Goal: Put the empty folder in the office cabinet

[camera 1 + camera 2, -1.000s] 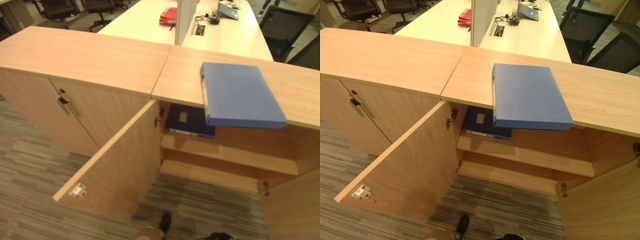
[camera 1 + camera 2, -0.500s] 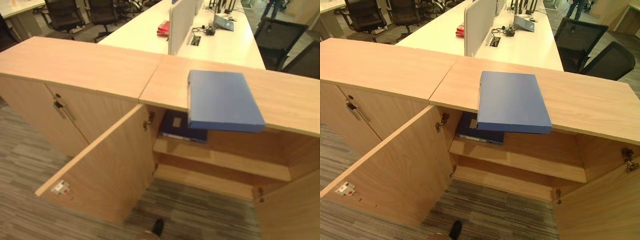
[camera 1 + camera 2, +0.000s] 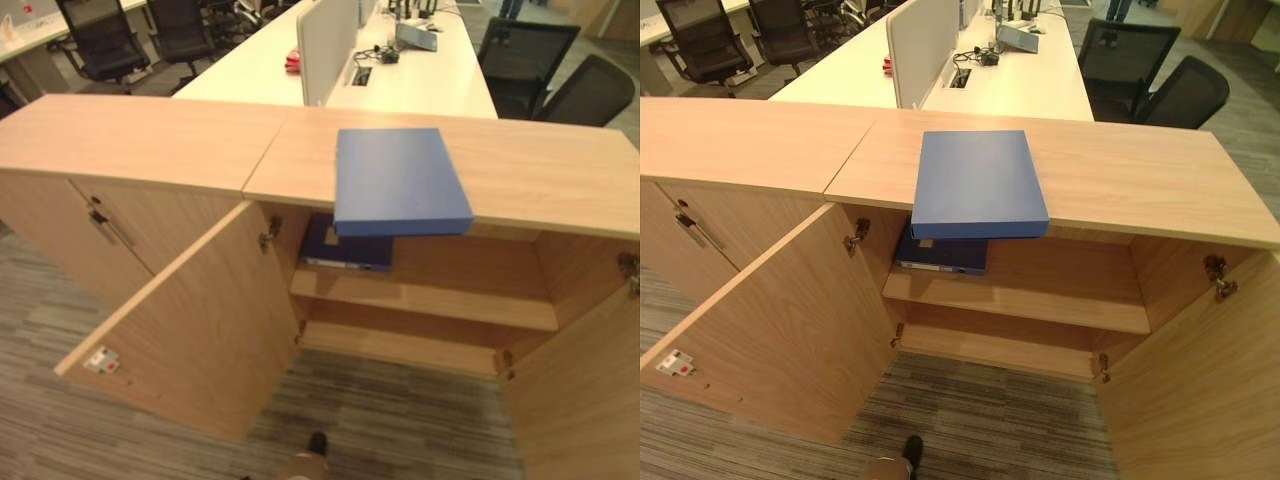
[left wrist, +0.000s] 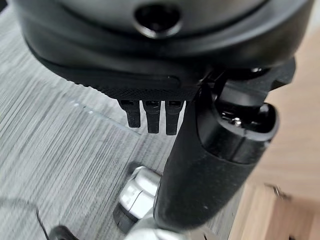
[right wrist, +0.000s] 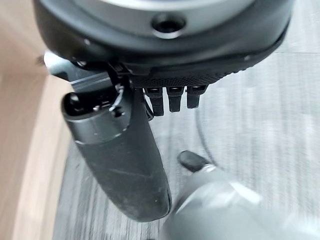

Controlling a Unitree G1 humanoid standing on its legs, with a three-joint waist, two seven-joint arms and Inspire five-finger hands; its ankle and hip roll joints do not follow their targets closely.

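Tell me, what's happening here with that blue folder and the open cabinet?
Nothing is being handled yet. The blue folder lies flat on top of the wooden cabinet, its near edge hanging over the open compartment. Both cabinet doors stand open, and a darker folder already lies on the upper shelf inside. The left robot hand and the right robot hand hang low over the carpet, fingers straight, holding nothing.

both cabinet doors (image 3: 770, 330) open; upper shelf (image 3: 1040, 300) free beside dark binder (image 3: 943, 253) (left end).
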